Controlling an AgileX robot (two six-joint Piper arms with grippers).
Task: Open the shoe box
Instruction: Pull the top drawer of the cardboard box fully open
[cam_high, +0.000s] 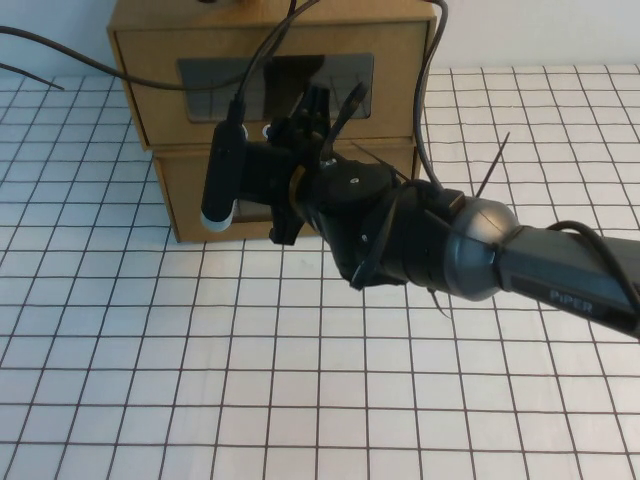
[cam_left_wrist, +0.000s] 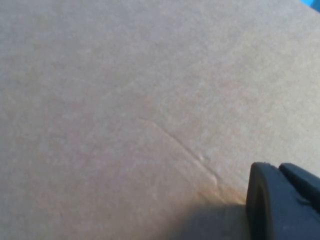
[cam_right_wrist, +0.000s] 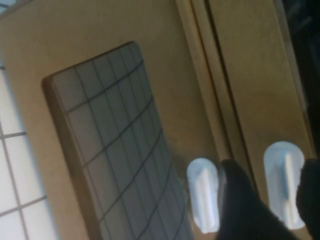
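While the right gripper (cam_right_wrist: 274, 200) stands spread against the front of the shoe boxes (cam_high: 150, 60), its dark fingers (cam_right_wrist: 240, 210) lie on either side of one white pull tab (cam_right_wrist: 283, 175) without pinching it; a second pull tab (cam_right_wrist: 202, 195) sits just beside it, across the seam between the two stacked fronts and next to a dark window panel (cam_right_wrist: 110, 150); which box owns the straddled tab cannot be told. The left gripper (cam_left_wrist: 282, 200) is close against a plain cardboard face, presumably of the same boxes, and is out of the high view; whether it is spread or closed cannot be told. Progress, as judged: the approach is done; both fronts appear flush and shut; closing on the tab and drawing that front outward remain. The gridded table (cam_high: 200, 380) extends in front of the boxes, toward the robot.
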